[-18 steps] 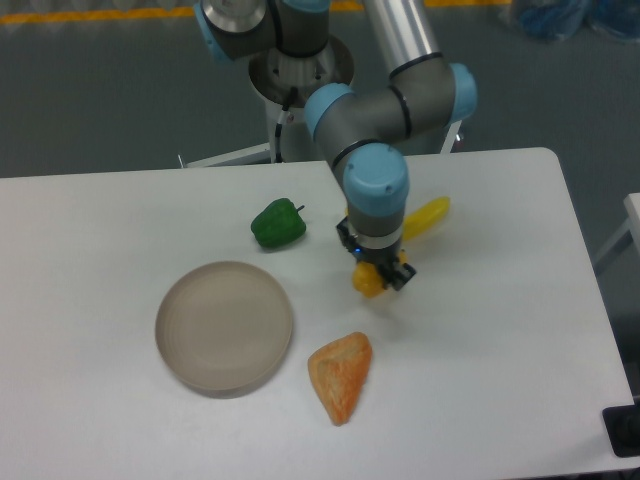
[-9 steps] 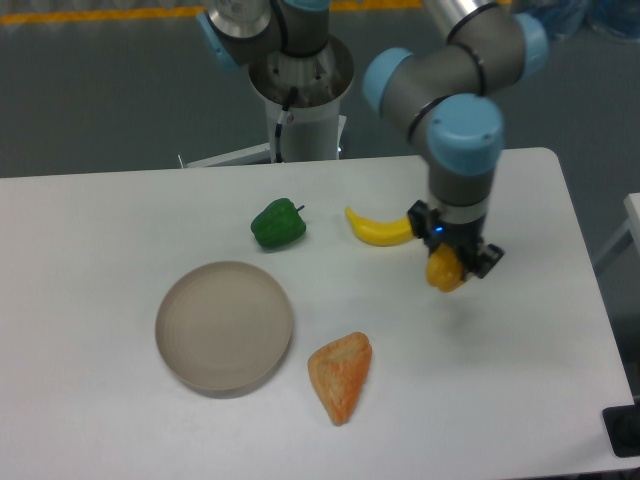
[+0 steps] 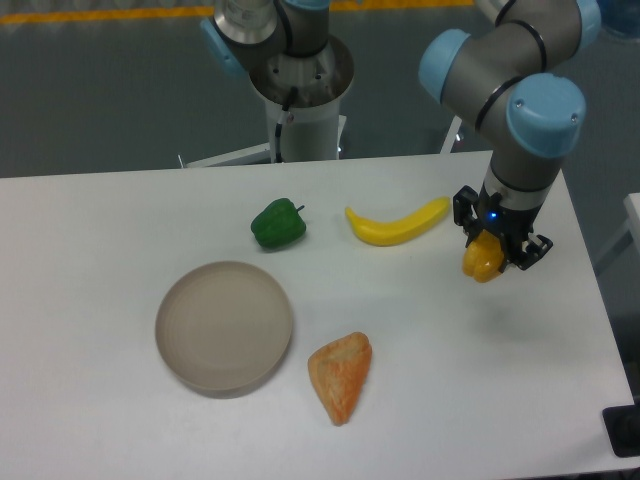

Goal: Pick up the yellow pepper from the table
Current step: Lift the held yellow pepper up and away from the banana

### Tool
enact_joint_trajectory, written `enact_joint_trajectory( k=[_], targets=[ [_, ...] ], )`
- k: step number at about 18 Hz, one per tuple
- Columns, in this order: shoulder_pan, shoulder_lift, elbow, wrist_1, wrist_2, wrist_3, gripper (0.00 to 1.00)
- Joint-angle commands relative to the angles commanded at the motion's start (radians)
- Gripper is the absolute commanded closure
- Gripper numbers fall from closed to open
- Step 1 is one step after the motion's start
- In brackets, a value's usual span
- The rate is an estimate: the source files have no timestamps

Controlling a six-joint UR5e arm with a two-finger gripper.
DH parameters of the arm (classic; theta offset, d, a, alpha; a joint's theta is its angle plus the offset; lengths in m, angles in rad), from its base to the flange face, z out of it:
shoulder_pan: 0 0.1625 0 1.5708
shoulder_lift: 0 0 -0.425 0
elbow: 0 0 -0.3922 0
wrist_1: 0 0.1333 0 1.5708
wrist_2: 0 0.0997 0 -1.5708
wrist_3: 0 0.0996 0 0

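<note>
The arm reached over the right side of the table [image 3: 120,215], wrist pointing straight down. Its gripper [image 3: 488,262] was clamped on the yellow pepper [image 3: 482,259], held above the tabletop, just right of the banana [image 3: 396,223].

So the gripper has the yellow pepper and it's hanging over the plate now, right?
Not over the plate. The camera view shows the gripper shut on the yellow pepper near the table's right edge, beyond the banana; the plate sits far left.
</note>
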Motion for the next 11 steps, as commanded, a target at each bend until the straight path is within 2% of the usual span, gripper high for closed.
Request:
enact_joint_trajectory(
  k=[4,11],
  targets=[
    [0.02,0.011,0.002,-0.002,-0.003,0.088,0.81],
    [0.022,0.008,0.025,-0.002,-0.006,0.089,0.81]
  ],
)
